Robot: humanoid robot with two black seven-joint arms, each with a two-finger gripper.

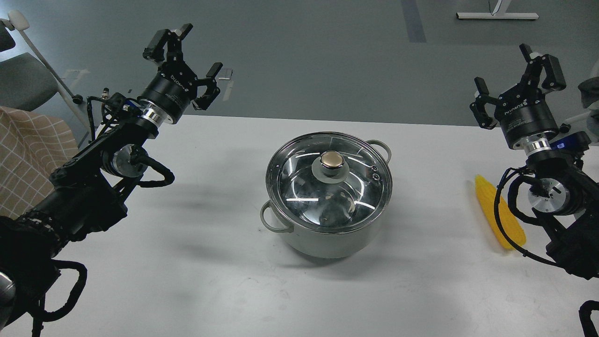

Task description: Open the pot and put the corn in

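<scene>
— So, the fingers first: how do they stand?

— On the left gripper [187, 56] the two black fingers [161, 43] are spread wide with nothing between them. The gripper is raised above the far left edge of the table [187, 262], tilted up and away from me.

— And the other side?

— Much the same. The right gripper [514, 79] has its fingers [552, 70] splayed wide as well, with only air in the gap. It is held up over the far right edge of the table, pointing up and outward.

— Is either one touching anything?

— No. Both are well apart from everything on the table.

— Where is the pot?

— The pot [323, 238] stands upright near the middle of the white table, between the two arms. It is pale grey-green, with one loop handle at the near left and one at the far right. The glass lid [299, 187] is seated on its steel rim, and the metal knob [331, 160] rises from the lid's middle, so the pot is closed.

— And the corn?

— The corn [489, 206] lies flat on the table to the right of the pot, well apart from it, lengthwise from far to near. It is bright yellow. A black cable from the right arm [561, 196] crosses in front of its near end, and the arm's wrist is just beside it.

— Anything off the table?

— A checked cloth [28, 154] at the left edge, with a grey chair [23, 79] beyond it on the grey floor.
</scene>
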